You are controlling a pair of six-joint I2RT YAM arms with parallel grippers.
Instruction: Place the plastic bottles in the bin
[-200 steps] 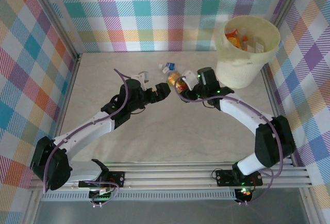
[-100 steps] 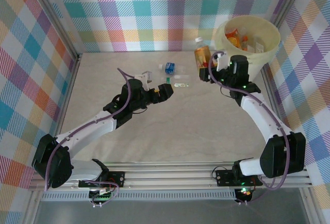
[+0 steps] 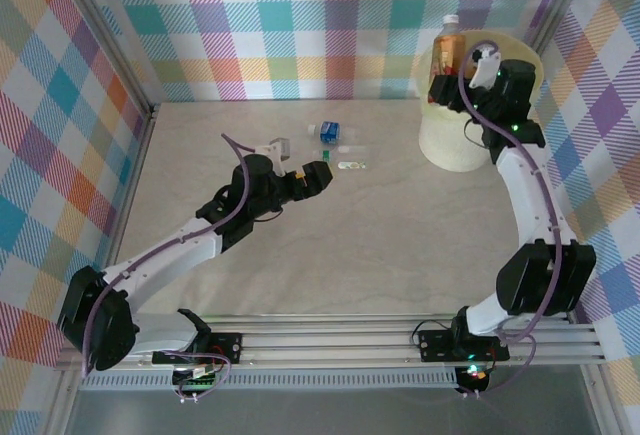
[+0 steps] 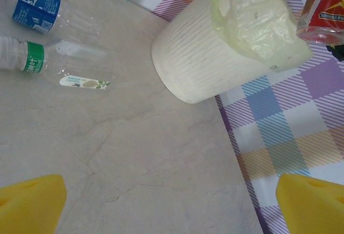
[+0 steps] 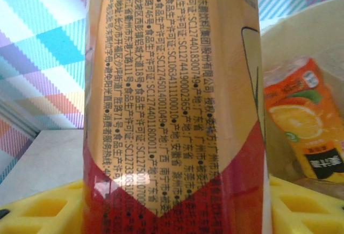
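Note:
My right gripper (image 3: 448,81) is shut on an orange bottle (image 3: 447,53) with a red-and-orange label, held upright over the left rim of the cream bin (image 3: 450,145). Close up, that bottle (image 5: 172,110) stands between the yellow pads (image 5: 43,210), with the bin's inside behind it and an orange-labelled bottle (image 5: 301,132) lying there. On the table lie a clear blue-labelled bottle (image 3: 328,132) and a clear green-labelled one (image 3: 352,164). My left gripper (image 3: 320,173) hovers open just left of them. In the left wrist view its gripper (image 4: 172,207) holds nothing, and both bottles (image 4: 37,0) (image 4: 32,56) lie at the far left.
A label strip (image 4: 84,83) lies on the green-labelled bottle. Checked walls (image 3: 300,25) close in the table on three sides. The bin (image 4: 204,56) stands in the far right corner against the wall.
My right arm has carried the orange bottle from above the table up and right to the bin's rim. The left gripper has stayed open, nearly in place.

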